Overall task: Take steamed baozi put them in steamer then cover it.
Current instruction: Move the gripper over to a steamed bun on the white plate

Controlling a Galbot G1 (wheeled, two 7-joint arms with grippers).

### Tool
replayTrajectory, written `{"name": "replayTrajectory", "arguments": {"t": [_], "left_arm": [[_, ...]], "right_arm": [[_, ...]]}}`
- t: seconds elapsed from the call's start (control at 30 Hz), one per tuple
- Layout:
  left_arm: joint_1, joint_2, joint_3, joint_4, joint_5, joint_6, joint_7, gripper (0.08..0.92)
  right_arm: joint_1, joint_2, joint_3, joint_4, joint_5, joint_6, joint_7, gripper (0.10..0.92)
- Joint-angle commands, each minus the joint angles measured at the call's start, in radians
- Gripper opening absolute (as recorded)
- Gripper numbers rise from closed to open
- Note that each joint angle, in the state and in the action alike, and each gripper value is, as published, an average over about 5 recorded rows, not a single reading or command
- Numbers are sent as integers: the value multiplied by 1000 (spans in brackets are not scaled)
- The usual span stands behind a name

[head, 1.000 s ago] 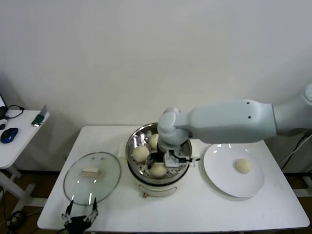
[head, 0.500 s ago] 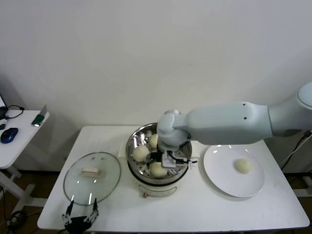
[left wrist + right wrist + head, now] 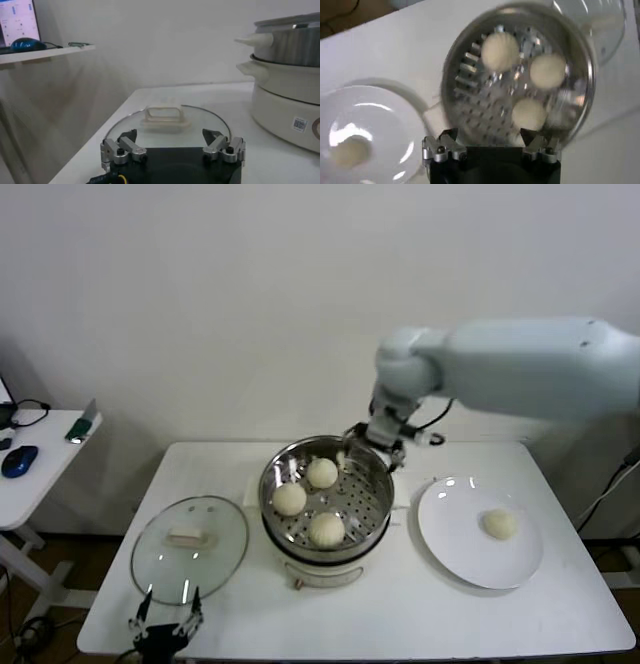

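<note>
The robot's right arm (image 3: 530, 369) is a thick, smooth, pale grey-white shell, rounded at the elbow joint, with a thin black cable looping out beside the wrist. The right gripper (image 3: 491, 145) has a black body below two fingers of silvery metal, each with small dark screw heads at its base and a black pad at its tip. The left gripper (image 3: 172, 145) is built alike: a black block, metal fingers (image 3: 119, 148), and a yellow and black wire near its base.

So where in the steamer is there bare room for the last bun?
The steamer has bare perforated floor on its plate side. Three buns crowd the lid side. The fourth bun sits on the plate.
</note>
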Motion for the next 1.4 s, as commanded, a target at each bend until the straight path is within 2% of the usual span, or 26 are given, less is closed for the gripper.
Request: {"name": "replayTrajectory", "arguments": {"t": [0.03, 0.2, 0.37, 0.83, 1.4], "left_arm": [[-1, 7, -5, -4, -1, -5, 3, 823], [-4, 9, -17, -6, -7, -6, 5, 823], [2, 7, -20, -6, -5, -7, 5, 823], [15, -8, -34, -4, -2, -9, 2, 823], [22, -6, -35, 2, 5, -6, 1, 823]], "right_arm": [[156, -236, -248, -162, 257, -102, -86, 823], [-43, -398, -185, -228, 95, -131, -50, 823], [-286, -454, -7, -287, -20, -165, -25, 823], [-687, -394, 326, -420, -191, -195, 15, 823], [-892, -320, 552, -531, -242, -213, 70, 823]]}}
